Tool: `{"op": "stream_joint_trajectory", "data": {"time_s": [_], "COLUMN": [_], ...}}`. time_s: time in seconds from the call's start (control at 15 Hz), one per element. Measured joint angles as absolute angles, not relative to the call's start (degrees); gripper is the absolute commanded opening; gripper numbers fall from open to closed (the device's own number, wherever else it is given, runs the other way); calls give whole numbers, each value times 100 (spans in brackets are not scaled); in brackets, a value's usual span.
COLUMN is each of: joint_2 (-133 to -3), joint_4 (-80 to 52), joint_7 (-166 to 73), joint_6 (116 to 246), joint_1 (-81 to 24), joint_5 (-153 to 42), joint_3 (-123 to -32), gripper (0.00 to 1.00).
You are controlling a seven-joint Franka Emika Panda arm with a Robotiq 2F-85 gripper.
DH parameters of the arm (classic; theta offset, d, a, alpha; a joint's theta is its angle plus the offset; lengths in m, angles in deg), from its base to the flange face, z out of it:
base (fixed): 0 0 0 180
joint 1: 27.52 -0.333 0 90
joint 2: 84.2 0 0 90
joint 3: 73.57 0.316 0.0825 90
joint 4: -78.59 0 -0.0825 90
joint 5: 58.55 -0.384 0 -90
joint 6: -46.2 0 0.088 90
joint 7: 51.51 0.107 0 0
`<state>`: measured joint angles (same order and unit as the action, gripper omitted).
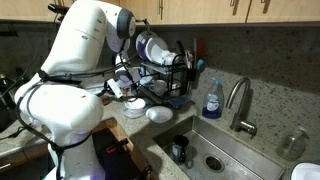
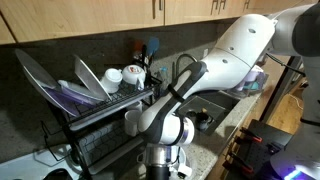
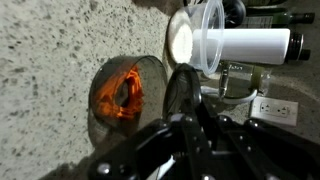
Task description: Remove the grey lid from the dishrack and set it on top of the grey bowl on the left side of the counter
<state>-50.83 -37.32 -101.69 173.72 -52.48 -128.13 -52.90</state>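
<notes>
Bending steeply downward, the arm (image 2: 238,52) hangs beside the dishrack (image 2: 95,112).

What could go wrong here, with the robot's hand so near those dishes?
The dark round lid stands edge-on at the gripper; whether it is gripped is unclear; a thin hold could slip. The clear cup lies close beside it and might be knocked. The bowl with orange inside is near, so a drop could hit it.

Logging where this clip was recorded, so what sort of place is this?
Most likely a home kitchen: a steel sink with a faucet, a loaded dishrack beside it, and wooden cabinets above.
</notes>
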Motion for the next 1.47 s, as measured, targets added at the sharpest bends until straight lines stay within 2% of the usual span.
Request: {"op": "stream_joint_trajectory", "data": {"time_s": [0.33, 0.53, 0.67, 1.2, 1.47], "joint_2": [-5064, -5064, -5064, -5056, -5137], "joint_4": [-3732, -3732, -3734, -3734, -3732], "joint_7": [-10124, -10027, -9915, -9555, -9494], "joint_6": [17354, 17301, 17256, 17073, 17063], "joint_1": [-5250, -5252, -5258, -5261, -5257], "joint_5": [-12800, -12730, -12664, -12467, -12435], "joint_3": [-5290, -5289, -5289, -5285, -5266], "gripper": [7, 12, 38, 96, 100]}}
